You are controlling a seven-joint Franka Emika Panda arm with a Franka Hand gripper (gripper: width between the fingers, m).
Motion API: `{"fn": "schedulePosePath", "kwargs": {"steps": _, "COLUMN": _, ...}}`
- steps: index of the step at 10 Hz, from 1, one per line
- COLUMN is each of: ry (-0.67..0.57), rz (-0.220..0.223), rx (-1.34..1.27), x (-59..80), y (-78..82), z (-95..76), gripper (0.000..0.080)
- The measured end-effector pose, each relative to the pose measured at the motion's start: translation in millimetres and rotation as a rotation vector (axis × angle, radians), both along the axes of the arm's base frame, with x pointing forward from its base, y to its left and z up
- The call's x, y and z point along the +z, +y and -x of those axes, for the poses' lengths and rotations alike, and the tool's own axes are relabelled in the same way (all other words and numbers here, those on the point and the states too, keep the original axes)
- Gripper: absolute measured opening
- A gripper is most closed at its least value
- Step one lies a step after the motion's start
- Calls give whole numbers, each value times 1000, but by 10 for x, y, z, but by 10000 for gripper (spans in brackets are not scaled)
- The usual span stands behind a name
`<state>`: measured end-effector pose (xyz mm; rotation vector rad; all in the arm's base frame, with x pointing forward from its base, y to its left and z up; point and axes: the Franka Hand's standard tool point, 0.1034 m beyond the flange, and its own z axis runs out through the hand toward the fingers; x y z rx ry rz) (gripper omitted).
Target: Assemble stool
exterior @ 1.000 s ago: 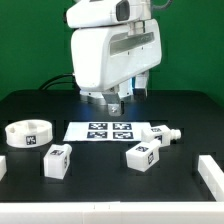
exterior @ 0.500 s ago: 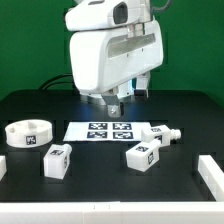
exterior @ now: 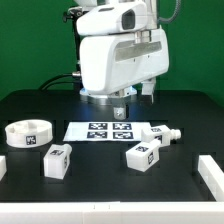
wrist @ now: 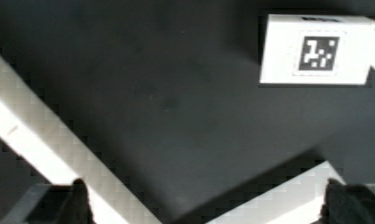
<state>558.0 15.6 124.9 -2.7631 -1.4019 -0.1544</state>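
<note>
The round white seat (exterior: 27, 133) lies on the black table at the exterior view's left. Three chunky white tagged legs lie in front: one (exterior: 56, 160) near the seat, one (exterior: 142, 155) right of centre, one (exterior: 160, 133) beside the marker board. My gripper (exterior: 120, 107) hangs above the table in front of the marker board, holding nothing. In the wrist view my gripper (wrist: 207, 198) is open, with dark fingertips (wrist: 63, 202) wide apart over black table and white bands. A white tagged block (wrist: 317, 48), seemingly a leg, lies well away from the jaws.
The marker board (exterior: 110, 130) lies flat at the table's middle. White rails stand at the front right (exterior: 208, 172) and front left (exterior: 2, 168). In the wrist view two white bands (wrist: 33, 120) cross the black surface; I cannot tell what they are.
The arm's body has swung toward the exterior view's right. The gripper has stayed open and empty in front of the marker board. The stool parts have not moved.
</note>
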Motion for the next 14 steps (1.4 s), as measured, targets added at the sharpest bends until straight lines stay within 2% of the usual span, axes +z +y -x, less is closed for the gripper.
{"fn": "schedulePosePath", "kwargs": {"steps": 2, "ry": 6, "rz": -4, "rx": -22, "x": -18, "y": -47, "z": 27, "gripper": 650}}
{"fn": "schedulePosePath", "kwargs": {"steps": 3, "ry": 18, "rz": 0, "rx": -81, "x": -32, "y": -242, "z": 106, "gripper": 650}}
{"fn": "schedulePosePath", "kwargs": {"steps": 4, "ry": 32, "rz": 10, "rx": -113, "x": -51, "y": -446, "z": 282, "gripper": 650}}
{"fn": "schedulePosePath", "kwargs": {"steps": 6, "ry": 25, "rz": 16, "rx": -151, "x": -119, "y": -737, "z": 566, "gripper": 650}}
{"fn": "schedulePosePath", "kwargs": {"steps": 10, "ry": 32, "rz": 16, "rx": -163, "x": -129, "y": -720, "z": 560, "gripper": 650}}
{"fn": "schedulePosePath", "kwargs": {"steps": 11, "ry": 35, "rz": 25, "rx": -172, "x": -159, "y": -769, "z": 633, "gripper": 650}}
{"fn": "schedulePosePath", "kwargs": {"steps": 12, "ry": 46, "rz": 34, "rx": -199, "x": -234, "y": -885, "z": 887, "gripper": 650}}
{"fn": "schedulePosePath", "kwargs": {"steps": 13, "ry": 47, "rz": 44, "rx": -231, "x": -277, "y": -1090, "z": 1110, "gripper": 650}}
{"fn": "schedulePosePath", "kwargs": {"steps": 14, "ry": 51, "rz": 54, "rx": -254, "x": -380, "y": -1349, "z": 1289, "gripper": 650}}
